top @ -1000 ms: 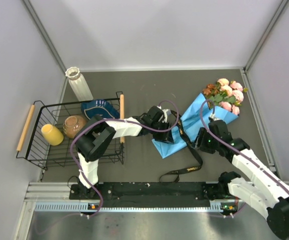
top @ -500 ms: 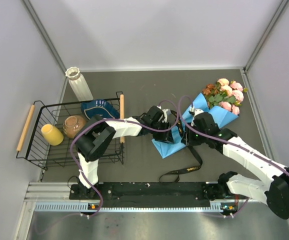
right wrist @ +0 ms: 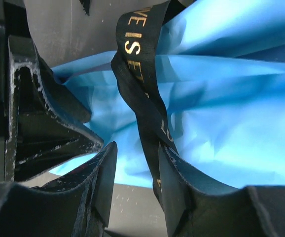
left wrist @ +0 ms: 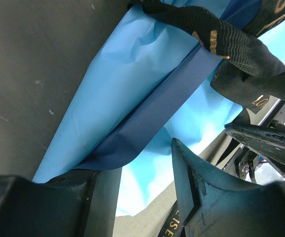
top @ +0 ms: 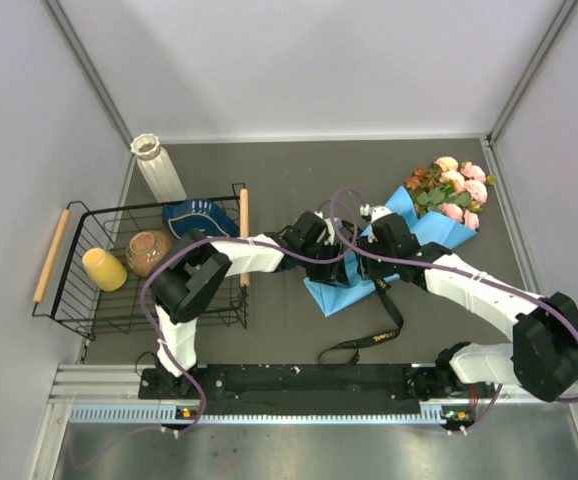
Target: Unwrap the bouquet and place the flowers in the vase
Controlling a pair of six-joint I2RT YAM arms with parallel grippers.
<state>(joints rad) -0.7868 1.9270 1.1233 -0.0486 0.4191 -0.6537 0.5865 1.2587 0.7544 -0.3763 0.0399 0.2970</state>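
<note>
I find the bouquet [top: 414, 232] stem-end near: right end effector [right wrist: 137, 155], ajar, straddles ribbon [right wrist: 137, 59]; left end effector [left wrist: 138, 163], ajar, paper fold [left wrist: 157, 108].

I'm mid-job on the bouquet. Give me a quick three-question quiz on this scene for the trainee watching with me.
1. True or false: the flowers already stand in the vase.
2. In the right wrist view, what runs between the fingers of the right gripper? A) a black ribbon B) a green stem C) a spoon
3. Fill in: the yellow cup and the brown bowl sit in the ____.
Key: 1 false, they lie wrapped in the blue paper; 2 A; 3 wire basket.
</note>
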